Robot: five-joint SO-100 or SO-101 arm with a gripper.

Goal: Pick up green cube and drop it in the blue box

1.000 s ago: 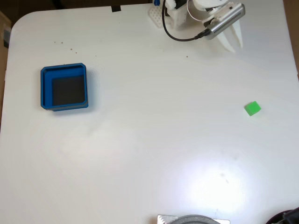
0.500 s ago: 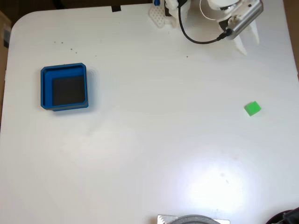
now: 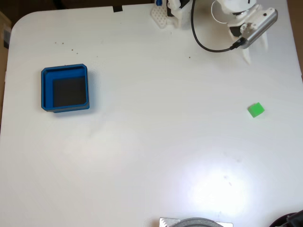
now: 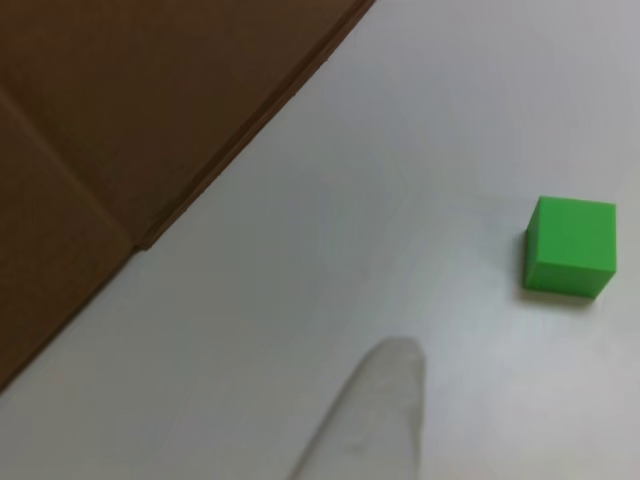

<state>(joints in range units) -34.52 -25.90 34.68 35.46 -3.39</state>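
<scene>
Now we look first at the white table (image 3: 151,156), the biggest thing in the fixed view, with a bright glare near its lower edge. On its left side stands the blue box (image 3: 46,90), square, with a dark floor and nothing inside it. At the top right we see the white arm (image 3: 236,9) with a black cable (image 3: 203,42) looping from it, and its gripper (image 3: 253,49) hangs over the table near the right edge. The smallest thing is the green cube (image 3: 256,109); it lies on the table on the right, below the gripper in the fixed view and well apart from it, and very far from the blue box.

We judge that the first step is in hand: the approach to the cube. Nothing is picked yet. The next move calls for carrying the gripper down the picture toward the cube, lowering it, and putting one finger on each side of the cube before closing.

About the jaws: in the fixed view the camera body covers most of them, and we see only pale finger tips under it, so we cannot tell how wide they stand. In the other view one pale fingertip (image 4: 375,420) enters from the bottom edge, blurred, with the cube (image 4: 570,245) to its upper right, apart from it. The gripper holds nothing and touches nothing that we can see.
</scene>
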